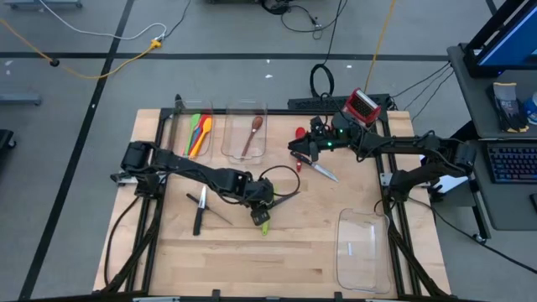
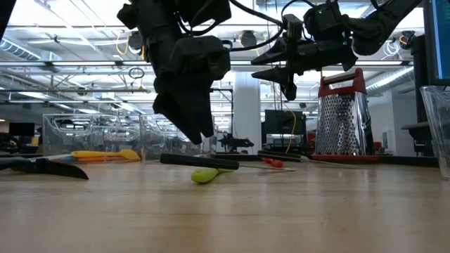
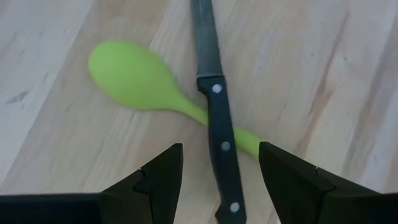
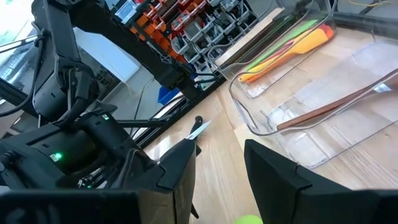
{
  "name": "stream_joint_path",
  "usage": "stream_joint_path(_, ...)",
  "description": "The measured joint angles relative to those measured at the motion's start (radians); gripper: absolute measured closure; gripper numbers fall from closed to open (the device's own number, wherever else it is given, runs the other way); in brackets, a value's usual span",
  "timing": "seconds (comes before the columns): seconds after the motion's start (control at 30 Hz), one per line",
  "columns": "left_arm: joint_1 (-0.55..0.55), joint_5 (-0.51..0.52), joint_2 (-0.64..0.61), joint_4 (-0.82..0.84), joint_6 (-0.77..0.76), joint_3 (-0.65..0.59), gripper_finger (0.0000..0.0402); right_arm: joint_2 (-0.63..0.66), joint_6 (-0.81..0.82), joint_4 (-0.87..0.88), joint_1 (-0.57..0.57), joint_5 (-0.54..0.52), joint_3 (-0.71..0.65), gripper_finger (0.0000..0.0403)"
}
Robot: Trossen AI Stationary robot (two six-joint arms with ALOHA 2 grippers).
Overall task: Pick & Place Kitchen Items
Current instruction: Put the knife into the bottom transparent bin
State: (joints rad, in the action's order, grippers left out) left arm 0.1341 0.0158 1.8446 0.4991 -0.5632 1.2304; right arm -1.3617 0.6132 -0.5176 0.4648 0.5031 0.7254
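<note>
Your left gripper (image 3: 221, 171) hovers with jaws apart and empty over a green spoon (image 3: 134, 78) lying flat mid-bench, a black-handled knife (image 3: 219, 118) crossing its thin handle. The spoon looks light, stiff and slick; take the handle clear of the knife. Its bowl points away from the gripper, long axis angled across the jaws. Your right gripper (image 4: 217, 165) waits near the grater (image 1: 362, 106), jaws parted, empty.

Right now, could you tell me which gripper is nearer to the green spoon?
Left. The left gripper hangs directly above the green spoon, fingers open astride the black-handled knife crossing it. The right gripper is raised farther back, toward the box grater.
</note>
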Motion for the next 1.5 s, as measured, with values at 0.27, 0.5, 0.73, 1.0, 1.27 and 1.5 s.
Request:
stream_joint_path(0.27, 0.0, 0.008, 0.0, 0.006, 0.031, 0.0, 0.0186, 0.0, 0.0, 0.0, 0.0, 0.0, 0.0, 0.0273)
stream_joint_path(0.5, 0.004, 0.015, 0.027, 0.031, 0.065, 0.0, 0.0186, 0.0, 0.002, 0.0, 0.0, 0.0, 0.0, 0.0273)
stream_joint_path(0.73, 0.019, -0.005, 0.056, 0.008, 0.079, 0.0, 0.0186, 0.0, 0.0, 0.012, 0.0, 0.0, 0.0, 0.0273)
stream_joint_path(1.0, 0.031, -0.016, 0.054, 0.029, 0.071, 0.0, 0.0186, 0.0, -0.004, 0.03, 0.0, 0.0, 0.0, 0.0273)
stream_joint_path(1.27, 0.04, -0.015, 0.063, 0.031, 0.083, 0.0, 0.0199, 0.0, -0.004, 0.03, -0.002, 0.0, 0.0, 0.0273)
stream_joint_path(1.5, 0.04, -0.013, 0.121, 0.028, 0.086, 0.002, 0.0231, 0.0, 0.001, 0.031, -0.002, 0.0, 0.0, 0.0273)
